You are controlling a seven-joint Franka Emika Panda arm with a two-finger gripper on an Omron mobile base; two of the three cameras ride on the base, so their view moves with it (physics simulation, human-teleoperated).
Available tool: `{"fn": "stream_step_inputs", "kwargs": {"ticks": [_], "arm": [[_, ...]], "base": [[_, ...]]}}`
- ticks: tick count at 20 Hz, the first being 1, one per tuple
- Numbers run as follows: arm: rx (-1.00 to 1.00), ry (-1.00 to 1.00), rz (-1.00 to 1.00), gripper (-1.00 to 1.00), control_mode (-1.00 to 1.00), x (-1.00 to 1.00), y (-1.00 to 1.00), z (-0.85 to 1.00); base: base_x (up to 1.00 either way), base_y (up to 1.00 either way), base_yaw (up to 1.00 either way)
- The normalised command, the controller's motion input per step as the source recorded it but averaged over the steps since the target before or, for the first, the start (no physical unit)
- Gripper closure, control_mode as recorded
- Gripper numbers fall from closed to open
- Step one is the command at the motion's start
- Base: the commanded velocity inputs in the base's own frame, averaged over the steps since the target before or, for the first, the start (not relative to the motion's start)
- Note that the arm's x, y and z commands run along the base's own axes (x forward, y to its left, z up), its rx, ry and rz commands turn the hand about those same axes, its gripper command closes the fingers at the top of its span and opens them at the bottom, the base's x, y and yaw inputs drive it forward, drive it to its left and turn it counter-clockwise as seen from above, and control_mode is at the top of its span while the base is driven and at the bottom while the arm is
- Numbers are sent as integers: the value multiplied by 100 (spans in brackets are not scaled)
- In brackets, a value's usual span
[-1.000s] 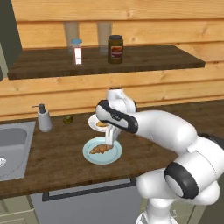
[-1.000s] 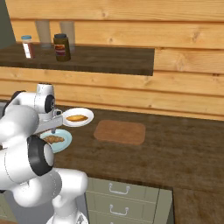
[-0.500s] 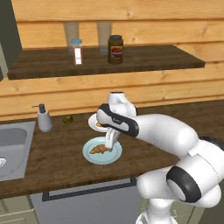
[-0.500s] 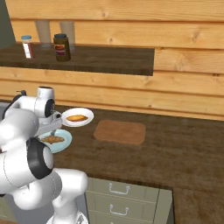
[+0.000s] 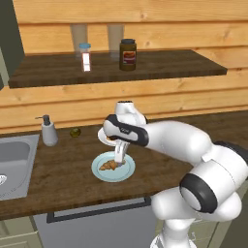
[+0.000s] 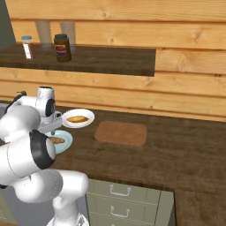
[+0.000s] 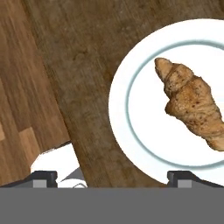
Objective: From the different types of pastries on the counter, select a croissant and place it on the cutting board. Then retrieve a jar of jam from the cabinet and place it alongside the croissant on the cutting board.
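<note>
A golden-brown croissant (image 5: 108,165) (image 7: 191,104) lies on a pale blue plate (image 5: 125,173) (image 6: 66,145) near the counter's front. My gripper (image 5: 118,158) (image 7: 113,177) hangs open just above that plate's front right edge, with the croissant off to one side of the fingers and nothing between them. The brown cutting board (image 6: 121,133) lies bare on the counter to the right. A dark jam jar (image 5: 128,54) (image 6: 62,47) with a red label stands on the open wooden shelf above.
A white plate (image 6: 86,115) with a second pastry (image 6: 77,118) sits just behind the blue one. A soap dispenser (image 5: 48,131), a small green fruit (image 5: 74,132) and a sink (image 5: 14,160) are at the left. A shaker (image 5: 85,57) stands on the shelf.
My hand has dropped a little toward the blue plate. The croissant, plates and jar have not moved.
</note>
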Motion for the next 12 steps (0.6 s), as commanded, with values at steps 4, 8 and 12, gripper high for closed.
{"fn": "stream_step_inputs", "kwargs": {"ticks": [4, 8, 12], "arm": [[0, 0, 9, -100, -100, 1, 0, -13], [0, 0, 9, -100, -100, 0, 0, -18], [0, 0, 8, -100, -100, 0, 0, -12]], "base": [[0, 0, 0], [0, 0, 0], [0, 0, 0]]}}
